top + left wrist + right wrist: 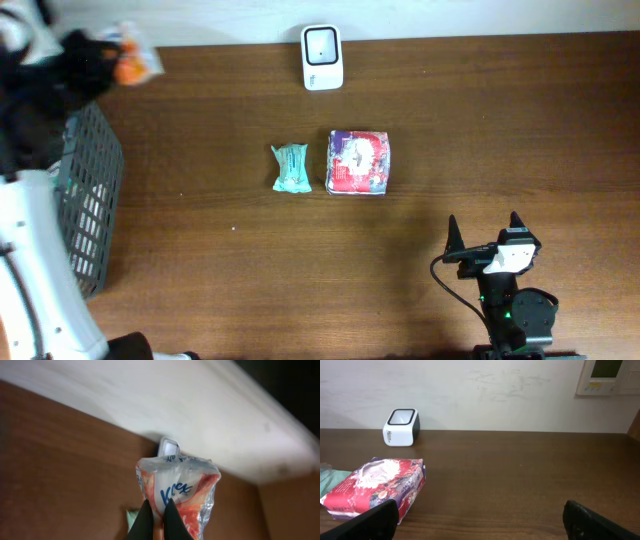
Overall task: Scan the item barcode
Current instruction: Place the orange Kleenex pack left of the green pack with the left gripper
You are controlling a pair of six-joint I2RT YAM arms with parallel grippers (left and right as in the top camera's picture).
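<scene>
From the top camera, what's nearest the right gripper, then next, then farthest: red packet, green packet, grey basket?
1. The red packet, mid-table, closest to the right gripper.
2. The green packet, just past the red one, on its left.
3. The grey basket, far off at the table's left edge.

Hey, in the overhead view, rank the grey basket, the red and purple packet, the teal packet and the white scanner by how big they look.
1. Grey slatted plastic basket
2. Red and purple foil packet
3. White box-shaped scanner and teal crinkled packet: too alike to rank
</scene>
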